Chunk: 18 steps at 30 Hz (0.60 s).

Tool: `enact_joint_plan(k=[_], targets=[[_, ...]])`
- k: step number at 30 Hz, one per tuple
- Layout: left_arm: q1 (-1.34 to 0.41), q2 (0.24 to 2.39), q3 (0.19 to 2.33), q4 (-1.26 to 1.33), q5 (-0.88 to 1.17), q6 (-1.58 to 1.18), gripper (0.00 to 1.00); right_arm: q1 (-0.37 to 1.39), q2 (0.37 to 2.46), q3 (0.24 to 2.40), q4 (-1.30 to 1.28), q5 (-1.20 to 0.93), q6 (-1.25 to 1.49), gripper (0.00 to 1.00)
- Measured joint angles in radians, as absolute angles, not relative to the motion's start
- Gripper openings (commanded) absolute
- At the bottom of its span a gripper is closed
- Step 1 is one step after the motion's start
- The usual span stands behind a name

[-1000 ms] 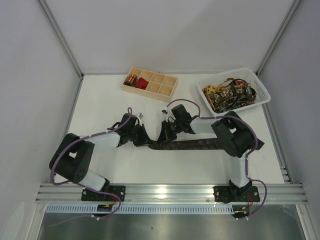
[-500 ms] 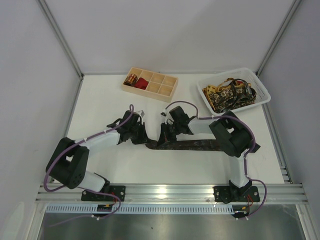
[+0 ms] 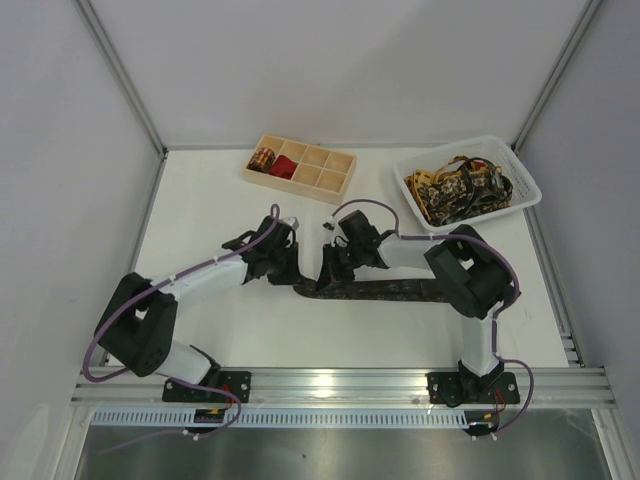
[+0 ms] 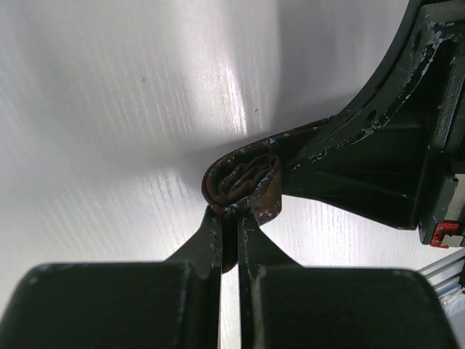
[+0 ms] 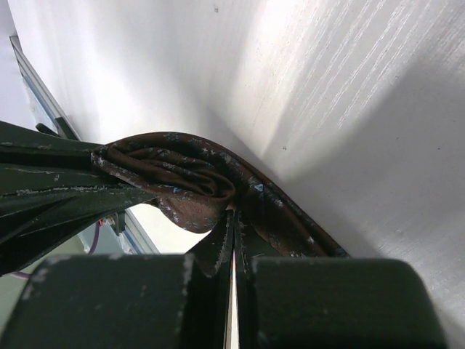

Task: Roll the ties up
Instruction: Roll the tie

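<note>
The left gripper is a little higher above the white table (image 3: 210,200) than a second ago and has turned in place near the middle, while the right arm barely shifts. The dark brown tie (image 3: 390,290) lies flat in front of the arm bases and runs from under the right forearm to the two grippers. Its right end now stops nearer to them than before, so a little more fabric has gone into the roll.

Most of the tie is still unrolled, so I judge the rolling barely begun. The white basket (image 3: 527,180) at the far right holds a tangle of patterned ties. The wooden tray (image 3: 345,185) beside it holds a gold-and-black coil (image 3: 263,158) and a red coil (image 3: 283,168).

The small loose coil (image 4: 243,178) at the tie's end sits between the two grippers, just off the table. The left gripper (image 4: 229,218) is clenched on the coil's lower edge. The right gripper (image 5: 234,218) is pinched tight on fabric at the opposite side of the same coil (image 5: 182,174).
</note>
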<state>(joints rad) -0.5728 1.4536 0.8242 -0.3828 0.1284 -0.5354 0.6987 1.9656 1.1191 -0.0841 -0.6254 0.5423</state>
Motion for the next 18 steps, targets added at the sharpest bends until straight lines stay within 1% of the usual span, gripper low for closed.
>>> enact_joint_plan(k=[12, 18], targets=[[-0.593, 1.481, 0.86, -0.437, 0.075, -0.513, 0.0, 0.71, 1.896, 1.119, -0.114, -0.609, 0.545, 0.0], [-0.608, 1.488, 0.875, -0.451, 0.067, -0.513, 0.0, 0.726, 1.899, 1.123, -0.098, -0.609, 0.551, 0.0]])
